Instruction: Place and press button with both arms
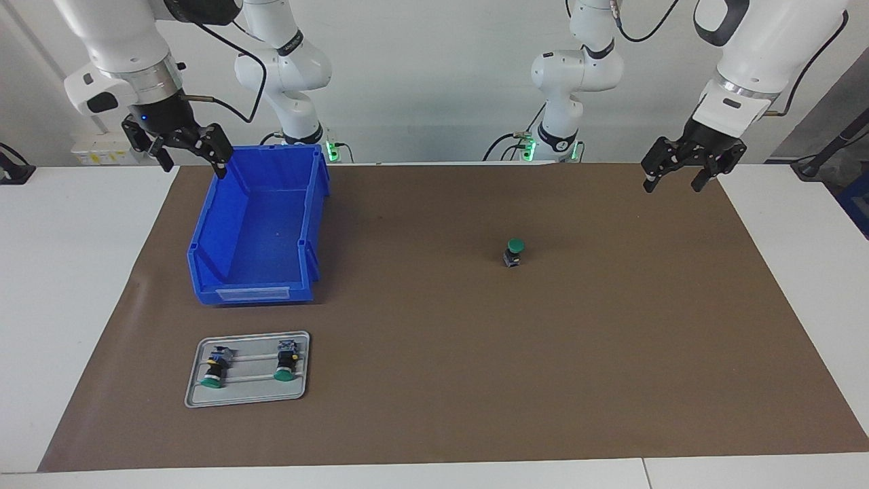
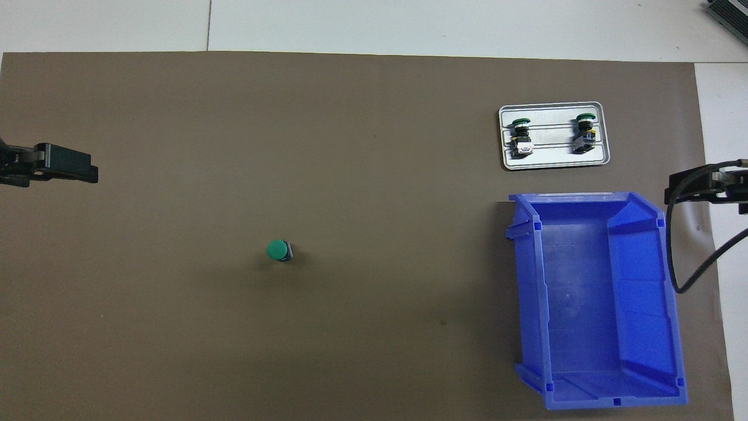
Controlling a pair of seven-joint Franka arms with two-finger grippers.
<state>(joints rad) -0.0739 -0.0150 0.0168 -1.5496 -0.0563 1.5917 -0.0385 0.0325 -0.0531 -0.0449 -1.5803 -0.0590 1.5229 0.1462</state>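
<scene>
Standing up on its own, the button [image 1: 515, 252] sits on the brown mat [image 1: 434, 380] with its green cap on top, out in the open part of the tabletop [image 1: 81, 285]. It is well apart from the blue bin [image 1: 254, 231], more toward the left arm's end.

The left gripper [image 1: 677, 175] hangs in the air over the edge of the mat at its own end. Its fingers are spread wide and it holds nothing. The right gripper [image 1: 182, 153] hangs over the bin's corner near its own base. It is wide open too, with nothing in it. Neither gripper is near the button.

A grey tray [image 1: 248, 371] lies farther from the robots than the bin. Two more buttons [image 1: 250, 367] lie on their sides on it.

It looks like the button has been put in place and still needs a push.

What could go wrong? The button is small and a bit tall, so a push that lands on the edge of the cap could tip it over. A push from the side could slide it along the mat. The right gripper is well above the bin's wall and should clear it when it moves off.
</scene>
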